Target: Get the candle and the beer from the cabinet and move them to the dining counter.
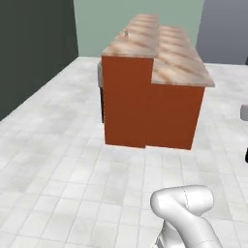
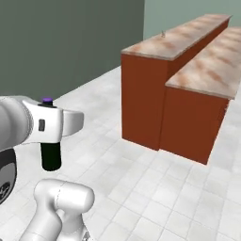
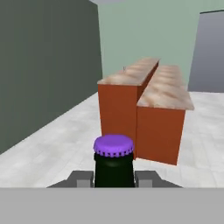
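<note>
- The end effector (image 3: 113,177) is clenched on the beer (image 3: 113,162): in the hand view the dark bottle stands between the two grey fingers (image 3: 81,178) at the bottom centre of the frame, its purple cap (image 3: 113,145) facing the camera.
- In the right base view the beer (image 2: 51,155) sits at the left of the frame, its dark body hanging below the white hand and its purple cap (image 2: 47,100) just showing above it.
- The bottle is upright in that view and held clear of the floor (image 2: 141,188).
- The counter (image 1: 160,48) stands in the upper middle of the left base view, well apart from the bottle: a red-brown block with a marbled beige top in two levels, the taller part on the left.
- In the right base view the counter (image 2: 197,52) runs from the centre to the upper right of the frame.
- In the hand view the counter (image 3: 153,83) sits in the middle of the frame, beyond the cap.
- A tiny pale thing (image 1: 126,33) stands on the taller top, near its far left edge; it is too small to tell what it is.
- The floor is pale grey tile; a dark wall (image 2: 61,42) fills the left of the right base view.
- A white elbow of the arm (image 1: 186,208) shows at the lower right of the left base view.
</note>
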### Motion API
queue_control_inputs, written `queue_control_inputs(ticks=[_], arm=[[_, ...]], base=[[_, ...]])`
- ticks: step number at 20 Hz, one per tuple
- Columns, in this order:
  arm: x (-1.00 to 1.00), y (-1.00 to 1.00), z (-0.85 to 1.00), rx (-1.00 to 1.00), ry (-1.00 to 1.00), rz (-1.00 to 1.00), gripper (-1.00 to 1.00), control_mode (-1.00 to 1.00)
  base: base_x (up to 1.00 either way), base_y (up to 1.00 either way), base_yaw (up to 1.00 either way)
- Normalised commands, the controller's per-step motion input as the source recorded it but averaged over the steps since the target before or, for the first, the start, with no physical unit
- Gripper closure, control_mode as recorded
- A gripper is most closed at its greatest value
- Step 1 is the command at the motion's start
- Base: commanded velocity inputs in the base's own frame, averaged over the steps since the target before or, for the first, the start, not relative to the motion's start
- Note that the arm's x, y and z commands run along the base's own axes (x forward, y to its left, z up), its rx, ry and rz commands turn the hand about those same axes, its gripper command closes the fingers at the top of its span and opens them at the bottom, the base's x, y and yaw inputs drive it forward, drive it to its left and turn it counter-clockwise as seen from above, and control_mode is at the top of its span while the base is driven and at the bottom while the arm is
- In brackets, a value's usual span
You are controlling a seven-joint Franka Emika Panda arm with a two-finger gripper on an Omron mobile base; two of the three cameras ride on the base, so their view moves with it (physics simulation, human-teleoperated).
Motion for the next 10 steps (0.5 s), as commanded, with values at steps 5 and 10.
queue_control_inputs(ticks=[5,10], arm=[[0.00,0.00,0.00,0.00,0.00,0.00,1.00,1.00],[0.00,0.00,0.00,0.00,0.00,0.00,1.00,1.00]], base=[[0.66,1.00,-0.44],[0.55,1.00,-0.45]])
